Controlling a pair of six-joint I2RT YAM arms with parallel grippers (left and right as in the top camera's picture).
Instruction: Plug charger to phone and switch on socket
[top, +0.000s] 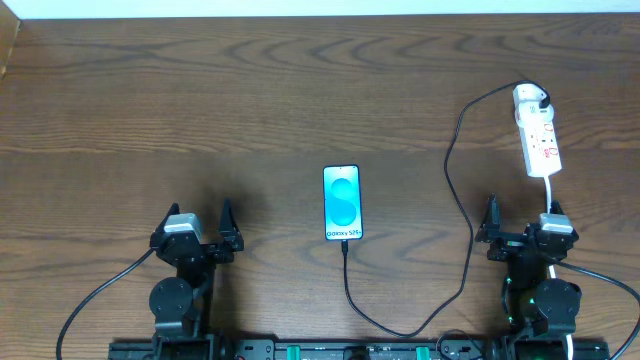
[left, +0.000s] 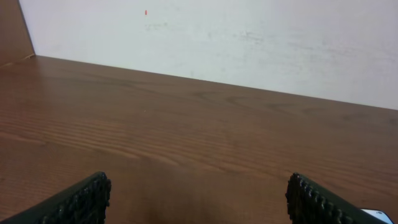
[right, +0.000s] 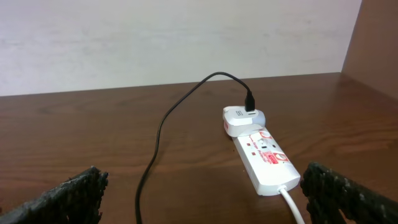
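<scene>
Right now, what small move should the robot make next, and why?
Probably move the open right hand toward the socket to flip its switch. The charger is already plugged into it, its tip appears to meet the phone, and the socket lies ahead of that hand.

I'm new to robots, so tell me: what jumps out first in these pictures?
The phone, its screen glowing bright blue, lies central on the wooden table. A thin black charger loops from its near end to the white socket at the far right. Near the front edge, the left gripper and right gripper sit open and empty.
</scene>
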